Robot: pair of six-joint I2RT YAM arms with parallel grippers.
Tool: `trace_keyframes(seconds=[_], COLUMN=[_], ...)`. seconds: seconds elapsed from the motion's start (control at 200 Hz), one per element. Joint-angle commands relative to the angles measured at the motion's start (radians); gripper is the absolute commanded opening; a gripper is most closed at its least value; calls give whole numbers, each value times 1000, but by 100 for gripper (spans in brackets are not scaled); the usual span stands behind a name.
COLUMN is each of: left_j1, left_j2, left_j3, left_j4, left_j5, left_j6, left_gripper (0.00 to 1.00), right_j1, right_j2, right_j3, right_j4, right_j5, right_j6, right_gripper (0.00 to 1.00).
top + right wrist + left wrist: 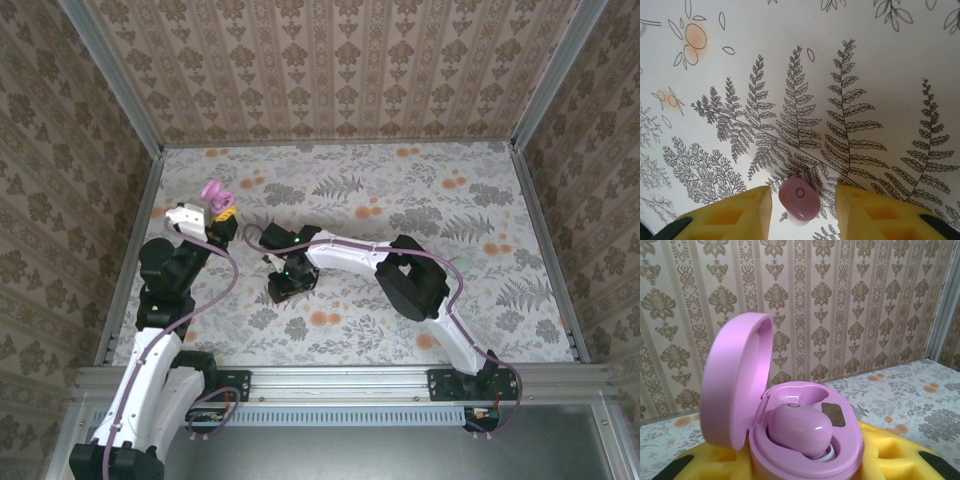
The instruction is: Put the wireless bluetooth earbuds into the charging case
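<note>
Count on inspection:

- Charging case point(735, 385): one, pink, lid open, at the far left.
- Earbuds: two, both pink. The seated earbud point(797, 430) sits in the case. The loose earbud point(799, 199) lies on the table point(450, 300), left of centre.
- Arms: two, the left arm point(165, 300) and the right arm point(400, 280).
- Grippers: two, the left gripper point(218, 205) and the right gripper point(802, 192), each with two yellow fingers.
- Tables: one.

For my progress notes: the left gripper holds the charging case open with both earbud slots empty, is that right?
Not quite: the left wrist view shows one earbud already seated in the open charging case. The rest stands.
</note>
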Motion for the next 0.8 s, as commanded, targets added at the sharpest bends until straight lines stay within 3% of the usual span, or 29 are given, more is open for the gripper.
trace_keyframes(seconds=[0.0,0.42,0.795], left_j1=[7,7,-38], left_j2=[-21,-33,50], left_j3=[-7,-5,25], left_j4=[-15,-21,15], left_j5=[-6,-2,57], left_j6=[18,12,-1], left_gripper=[26,27,27], right_j1=[25,34,-86], right_j2=[57,1,-332], right_j3=[45,21,-369], right_j4=[-86,-100,77], right_j5=[75,199,218], right_j6=[-29,1,136], right_gripper=[40,28,25])
